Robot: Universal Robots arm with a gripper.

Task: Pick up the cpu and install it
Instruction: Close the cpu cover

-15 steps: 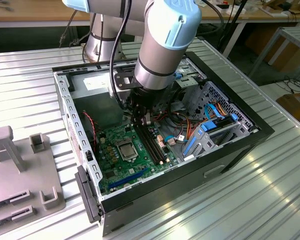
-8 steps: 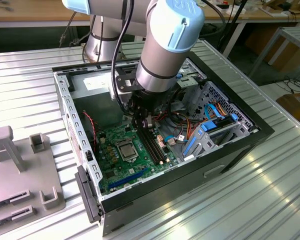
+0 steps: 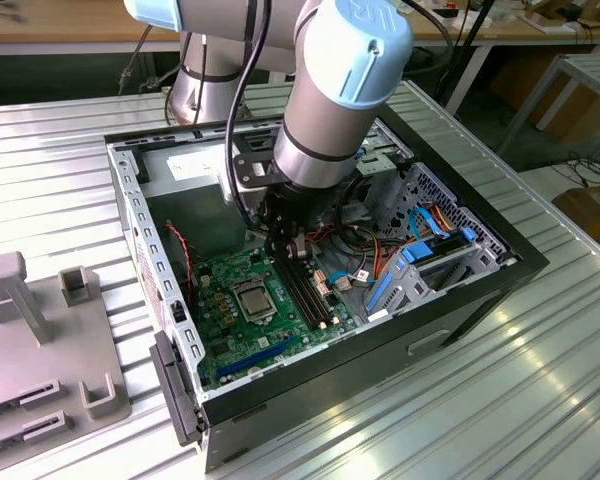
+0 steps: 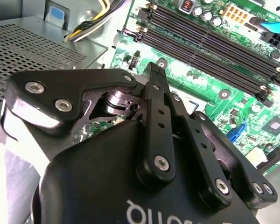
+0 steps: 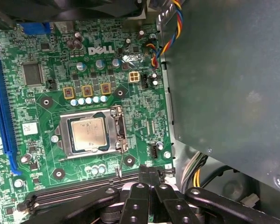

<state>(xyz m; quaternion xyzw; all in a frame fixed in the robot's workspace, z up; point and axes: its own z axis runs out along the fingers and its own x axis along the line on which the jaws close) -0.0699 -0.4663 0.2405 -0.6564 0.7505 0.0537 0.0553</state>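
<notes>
Cpu: lies flat in the socket near the middle of the green board, dull metal top facing up, square with the frame around it. Judged already seated rather than waiting to be picked, since nothing tilts or overhangs. Shows in the exterior view too, low inside the open computer case.

Gripper: hangs above the board just beside the socket, over the long memory slots, well clear of the chip. Fingers together in both wrist views, with nothing between them. Probably pulled narrow so as to fit between the case wall and the cabling without snagging.

Metal lever: runs along one side of the socket, close against the frame. Cannot tell whether latched or merely lying down.

Blue slot: well apart from the socket, at the far edge of the board, unoccupied.

Case: rests on its side on the ribbed table, open face upward, presumably to give the arm a straight approach from above.
</notes>
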